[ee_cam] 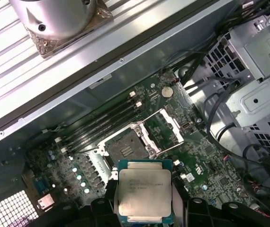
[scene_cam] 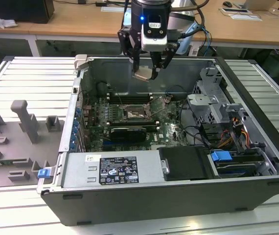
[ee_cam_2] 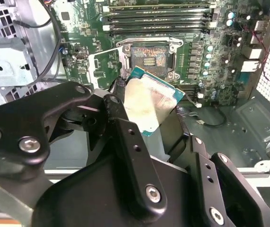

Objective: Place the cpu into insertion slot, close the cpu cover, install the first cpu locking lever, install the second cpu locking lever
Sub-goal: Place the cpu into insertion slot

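My gripper (scene_cam: pixel 147 72) hangs above the open computer case, shut on the cpu (scene_cam: pixel 143 75), a small square chip with a pale metal top. In both wrist views the cpu (ee_cam: pixel 144 191) (ee_cam_2: pixel 149 101) sits between the black fingers (ee_cam: pixel 109 203), held by its edges. Below it on the green motherboard lies the insertion slot (ee_cam: pixel 125 146) (ee_cam_2: pixel 149 59) (scene_cam: pixel 132 113), a dark square socket with a silver rim and nothing in it. The cpu cover (ee_cam: pixel 175 125) (ee_cam_2: pixel 91 71) stands swung open beside the socket. The chip is well above the socket and apart from it.
Long black memory slots (ee_cam: pixel 102 123) run beside the socket. A black graphics card (scene_cam: pixel 127 133) lies nearer the case front, with the power supply (scene_cam: pixel 112 169) beyond it. A metal drive cage (scene_cam: pixel 213 103) and cables fill the exterior view's right. A grey fixture (scene_cam: pixel 24 122) stands outside the case.
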{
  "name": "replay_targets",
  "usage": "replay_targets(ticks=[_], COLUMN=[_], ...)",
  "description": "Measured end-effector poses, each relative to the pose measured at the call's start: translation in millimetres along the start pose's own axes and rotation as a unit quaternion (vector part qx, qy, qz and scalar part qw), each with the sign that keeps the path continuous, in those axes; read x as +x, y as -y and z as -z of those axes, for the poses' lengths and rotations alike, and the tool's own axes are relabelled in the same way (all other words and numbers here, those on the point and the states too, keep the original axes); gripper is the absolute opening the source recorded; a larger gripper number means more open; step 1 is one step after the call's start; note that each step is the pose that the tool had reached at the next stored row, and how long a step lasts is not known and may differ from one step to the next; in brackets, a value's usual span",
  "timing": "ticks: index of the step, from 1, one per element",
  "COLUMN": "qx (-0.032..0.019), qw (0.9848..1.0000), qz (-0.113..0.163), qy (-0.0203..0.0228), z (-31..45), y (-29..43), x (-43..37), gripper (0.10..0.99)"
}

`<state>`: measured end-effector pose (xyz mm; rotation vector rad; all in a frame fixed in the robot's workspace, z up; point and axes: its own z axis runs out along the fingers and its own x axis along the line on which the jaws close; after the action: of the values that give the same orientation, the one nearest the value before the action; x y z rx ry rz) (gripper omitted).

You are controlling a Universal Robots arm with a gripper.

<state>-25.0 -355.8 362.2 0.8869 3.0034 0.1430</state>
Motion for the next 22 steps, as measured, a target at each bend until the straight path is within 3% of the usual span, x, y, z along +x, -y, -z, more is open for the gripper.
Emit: replay_targets(ticks=[13, 22], qx=[-0.001, -0.0017], qw=[0.9987, 0.9963], qz=[-0.052, -0.086], qy=[0.0047, 0.0077], z=[-0.1, -0.3], y=[0.0, 0.0], x=[0.0, 0.0], gripper=[0.537, 0.537])
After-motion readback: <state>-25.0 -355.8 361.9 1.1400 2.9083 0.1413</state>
